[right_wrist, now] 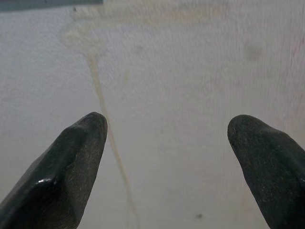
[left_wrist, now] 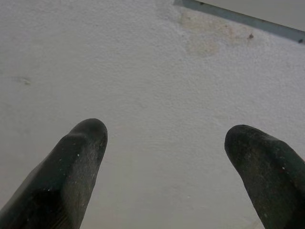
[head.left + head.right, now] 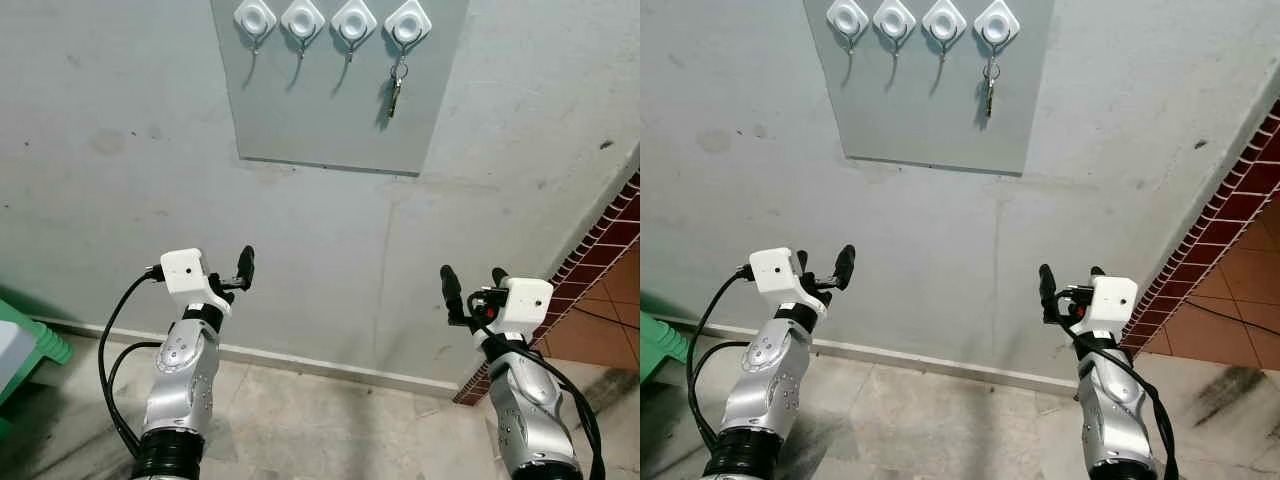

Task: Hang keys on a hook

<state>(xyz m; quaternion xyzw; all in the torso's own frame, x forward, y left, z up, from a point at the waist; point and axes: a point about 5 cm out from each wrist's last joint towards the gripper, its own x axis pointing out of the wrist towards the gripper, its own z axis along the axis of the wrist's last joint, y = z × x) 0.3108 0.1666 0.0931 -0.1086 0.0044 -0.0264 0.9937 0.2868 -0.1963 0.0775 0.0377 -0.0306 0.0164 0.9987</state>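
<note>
On the grey wall before me is one grey panel (image 3: 335,120) with four white hooks (image 3: 255,18) in a row; the keys (image 3: 397,85), one small bunch, hang from the hook most to my right (image 3: 408,20), and the other three hooks carry nothing; my left gripper (image 2: 164,157) is raised well below the panel, its two fingers spread apart and holding nothing; my right gripper (image 1: 167,152) is raised at the same height, also spread wide and empty; one brick edge (image 3: 600,250) stands at my right
</note>
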